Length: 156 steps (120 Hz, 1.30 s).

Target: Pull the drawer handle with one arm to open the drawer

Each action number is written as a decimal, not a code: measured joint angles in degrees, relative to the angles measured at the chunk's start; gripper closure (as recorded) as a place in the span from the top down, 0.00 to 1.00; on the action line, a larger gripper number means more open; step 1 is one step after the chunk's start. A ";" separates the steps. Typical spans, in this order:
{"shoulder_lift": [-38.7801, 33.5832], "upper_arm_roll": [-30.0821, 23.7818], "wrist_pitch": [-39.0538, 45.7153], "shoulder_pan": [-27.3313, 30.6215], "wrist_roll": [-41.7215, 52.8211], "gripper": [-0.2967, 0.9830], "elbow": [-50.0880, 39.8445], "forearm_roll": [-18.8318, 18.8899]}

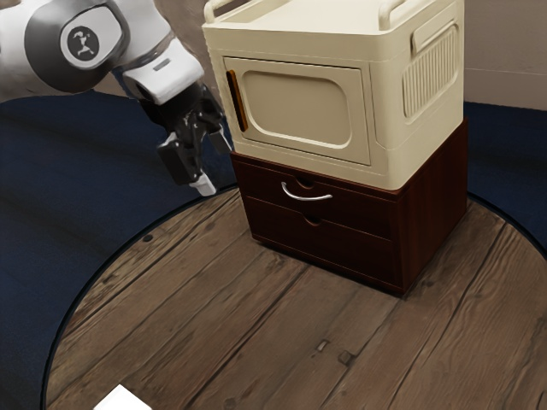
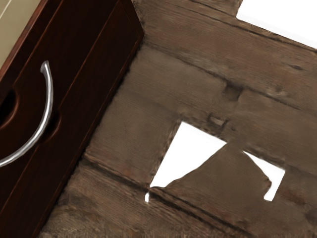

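In the exterior view, my hand (image 1: 200,173) hangs beside the dark chest (image 1: 434,192), apart from the curved silver handle (image 1: 307,199) on its closed upper drawer (image 1: 359,209); I can't tell whether it's released or clenched. A cream cabinet (image 1: 295,107) sits on top. In the wrist view, the handle arcs out beside the wooden tabletop (image 2: 183,74).

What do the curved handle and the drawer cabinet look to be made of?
The handle looks like polished metal: silvery, with bright highlights along its curve. The cabinet seems to be dark reddish-brown wood, satin-finished, judging by its faint grain.
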 joint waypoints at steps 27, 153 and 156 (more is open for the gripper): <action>-4.56 -4.21 13.77 1.61 12.52 0.77 -11.77 2.08; 2.37 -3.21 45.43 1.53 28.75 0.51 -23.55 -2.36; 2.39 -3.28 45.84 1.19 28.78 0.51 -23.66 -2.35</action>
